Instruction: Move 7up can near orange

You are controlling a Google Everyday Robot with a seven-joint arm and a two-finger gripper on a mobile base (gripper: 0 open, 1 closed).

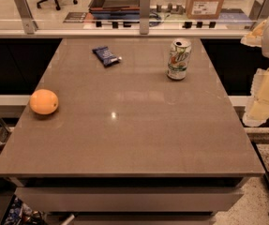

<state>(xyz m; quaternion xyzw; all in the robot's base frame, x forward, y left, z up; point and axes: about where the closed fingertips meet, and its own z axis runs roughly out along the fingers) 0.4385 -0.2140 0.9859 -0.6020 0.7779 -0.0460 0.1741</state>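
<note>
The 7up can (178,59) stands upright on the far right part of the grey-brown table (134,139); it is white and green with a silver top. The orange (43,101) sits near the table's left edge, far from the can. My gripper (264,96), pale white and yellow, hangs at the right edge of the view, beyond the table's right side. It is to the right of the can, a little nearer the camera, and apart from it. It holds nothing that I can see.
A flat dark-blue snack packet (106,56) lies at the far side of the table, left of the can. A glass barrier with metal posts (145,11) runs behind the table. A cardboard box (205,1) stands beyond it.
</note>
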